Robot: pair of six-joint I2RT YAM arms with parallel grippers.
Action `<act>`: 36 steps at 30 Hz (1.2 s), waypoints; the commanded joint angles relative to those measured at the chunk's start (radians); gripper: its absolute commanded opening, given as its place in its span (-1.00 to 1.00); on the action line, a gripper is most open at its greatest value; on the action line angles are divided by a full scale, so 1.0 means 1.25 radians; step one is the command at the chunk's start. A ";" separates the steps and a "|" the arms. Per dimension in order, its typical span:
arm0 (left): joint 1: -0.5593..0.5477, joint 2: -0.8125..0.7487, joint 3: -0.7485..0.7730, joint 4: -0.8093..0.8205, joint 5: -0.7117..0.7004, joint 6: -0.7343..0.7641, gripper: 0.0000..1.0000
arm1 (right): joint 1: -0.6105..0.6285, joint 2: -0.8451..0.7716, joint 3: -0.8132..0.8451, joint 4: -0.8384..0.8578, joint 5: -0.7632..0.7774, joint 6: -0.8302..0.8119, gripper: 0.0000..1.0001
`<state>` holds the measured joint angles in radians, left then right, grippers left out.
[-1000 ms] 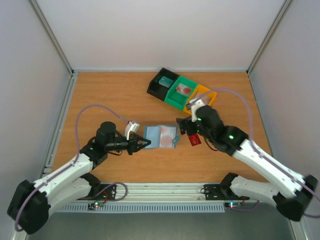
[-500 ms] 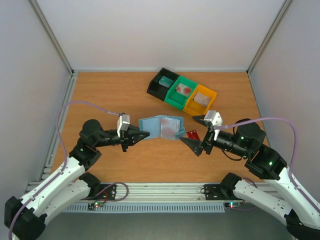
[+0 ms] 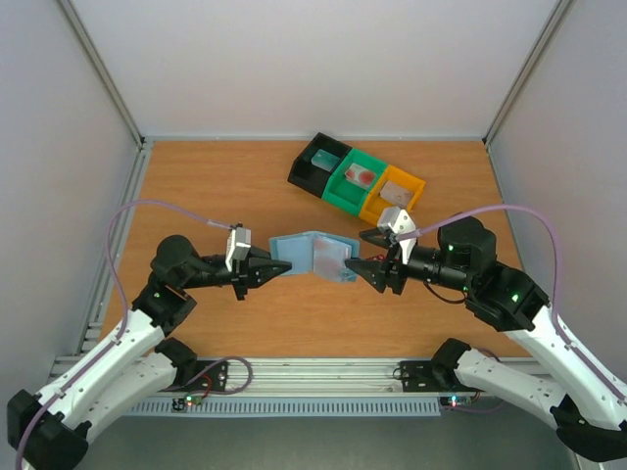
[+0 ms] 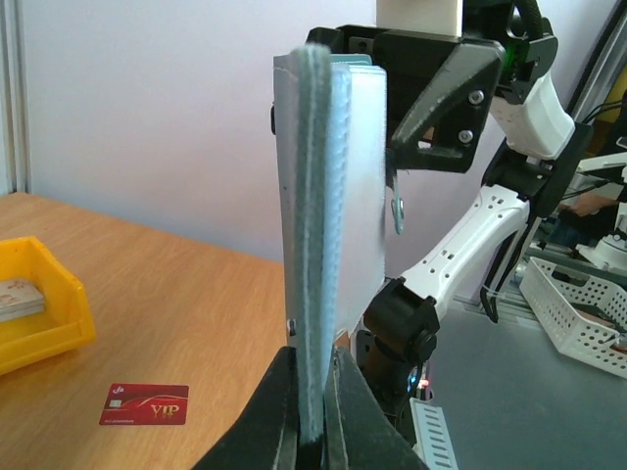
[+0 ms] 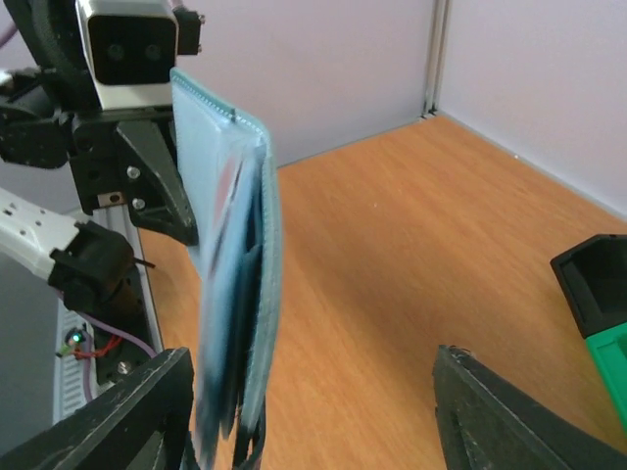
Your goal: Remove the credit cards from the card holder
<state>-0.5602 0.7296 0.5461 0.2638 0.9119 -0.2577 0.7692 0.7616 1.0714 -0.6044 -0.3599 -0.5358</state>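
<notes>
Here the left gripper (image 4: 312,401) is clenched on one edge of the light blue card holder (image 4: 328,196), holding it off the table (image 3: 225,186), probably to steady the pockets. Opposite, the right gripper (image 5: 304,431) is unclenched, its jaws set wide on either side of the holder's free edge. This looks like the approach to pinch a card. One dark red credit card (image 4: 144,403) lies on the table below the right gripper.

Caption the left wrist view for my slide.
Left fingers pinch the card holder; a red card lies on the table.

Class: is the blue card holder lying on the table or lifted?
Lifted: the left gripper pinches the card holder by one edge, above the table.
</notes>
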 commanded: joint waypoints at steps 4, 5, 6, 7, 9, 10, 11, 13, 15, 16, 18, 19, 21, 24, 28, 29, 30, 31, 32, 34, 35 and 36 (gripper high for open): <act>0.003 -0.018 0.021 0.067 0.032 0.018 -1.00 | 0.004 -0.005 0.023 -0.041 0.013 -0.014 -0.02; 0.003 -0.019 0.022 0.067 0.034 0.017 -0.99 | 0.004 -0.013 0.019 -0.040 0.015 -0.012 -0.05; 0.002 -0.021 0.020 0.067 0.035 0.018 -1.00 | 0.004 -0.019 0.018 -0.038 0.015 -0.008 -0.08; 0.001 -0.022 0.020 0.069 0.034 0.019 -0.99 | 0.004 -0.018 0.018 -0.038 0.014 -0.002 -0.09; -0.001 -0.022 0.020 0.070 0.035 0.021 -0.99 | 0.004 -0.004 0.021 -0.044 0.011 0.010 -0.10; -0.001 -0.021 0.020 0.072 0.035 0.021 -0.99 | 0.004 0.006 0.023 -0.048 0.010 0.012 -0.10; -0.002 -0.021 0.020 0.072 0.036 0.022 -1.00 | 0.004 0.015 0.024 -0.048 0.006 0.015 -0.11; -0.004 -0.020 0.021 0.072 0.036 0.022 -0.99 | 0.003 0.030 0.025 -0.043 -0.003 0.018 -0.11; -0.006 -0.020 0.021 0.071 0.038 0.022 -0.99 | 0.004 0.041 0.025 -0.034 -0.005 0.021 -0.10; -0.007 -0.019 0.022 0.070 0.039 0.022 -0.99 | 0.003 0.046 0.024 -0.028 -0.011 0.022 -0.08; -0.008 -0.019 0.021 0.069 0.038 0.022 -1.00 | 0.004 0.060 0.024 -0.019 -0.018 0.026 -0.06; -0.008 -0.019 0.020 0.070 0.037 0.022 -0.99 | 0.004 0.068 0.027 -0.017 -0.021 0.029 -0.05; -0.010 -0.018 0.020 0.073 0.037 0.022 -0.99 | 0.004 0.086 0.032 -0.017 -0.032 0.031 -0.04; -0.012 -0.017 0.017 0.077 0.036 0.021 -0.99 | 0.004 0.107 0.033 -0.002 -0.060 0.037 0.00; -0.014 -0.015 0.013 0.080 0.032 0.016 -0.99 | 0.004 0.125 0.032 0.026 -0.089 0.041 0.03; -0.014 -0.015 0.012 0.079 0.029 0.014 -0.99 | 0.004 0.128 0.031 0.030 -0.098 0.042 0.05; -0.014 -0.016 0.012 0.077 0.024 0.014 -1.00 | 0.004 0.129 0.031 0.034 -0.109 0.041 0.08; -0.014 -0.016 0.011 0.074 0.018 0.013 -0.99 | 0.004 0.129 0.031 0.035 -0.118 0.040 0.12; -0.014 -0.017 0.010 0.071 0.009 0.010 -1.00 | 0.004 0.128 0.030 0.035 -0.129 0.040 0.18; -0.014 -0.017 0.006 0.065 -0.008 0.008 -0.99 | 0.004 0.130 0.031 0.028 -0.155 0.038 0.32; -0.014 -0.016 0.004 0.062 -0.017 0.006 -0.99 | 0.004 0.131 0.033 0.022 -0.169 0.036 0.38; -0.014 -0.015 0.003 0.061 -0.027 0.004 -0.99 | 0.004 0.134 0.036 0.014 -0.185 0.034 0.42</act>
<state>-0.5720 0.7185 0.5461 0.2703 0.9169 -0.2543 0.7696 0.9257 1.0927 -0.6086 -0.4976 -0.4950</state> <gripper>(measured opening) 0.035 0.679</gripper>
